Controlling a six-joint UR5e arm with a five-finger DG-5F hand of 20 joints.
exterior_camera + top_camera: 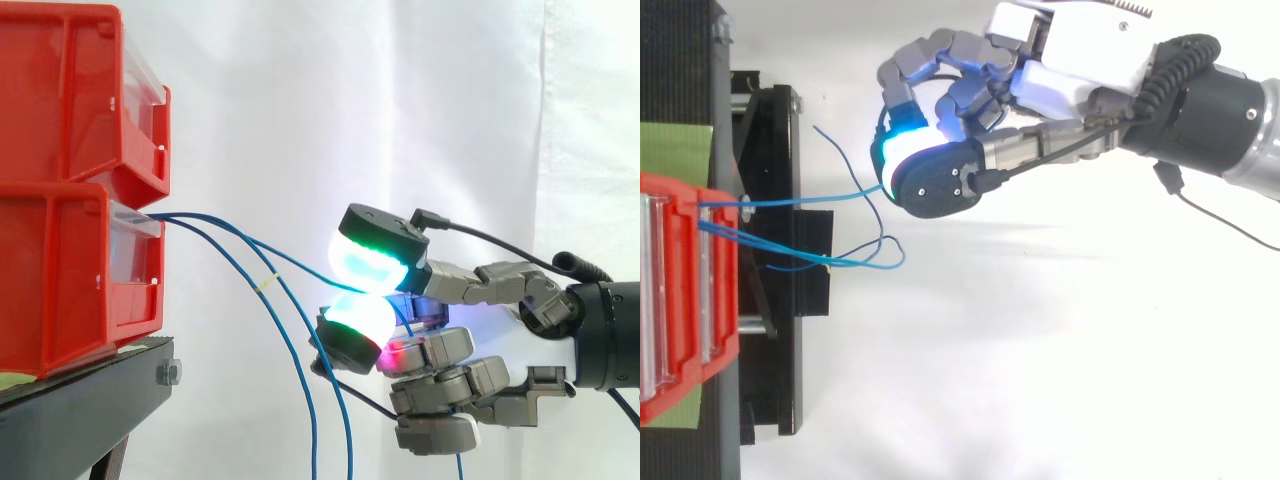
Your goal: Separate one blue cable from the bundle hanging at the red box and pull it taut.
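blue cable (810, 199) straight, box (70, 270) to hand (450, 350)

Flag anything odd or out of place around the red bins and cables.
Nothing stands out. The red bins sit stacked level; one blue cable runs to the hand's pinch, the other cables hang loose. One carries a small yellow mark.
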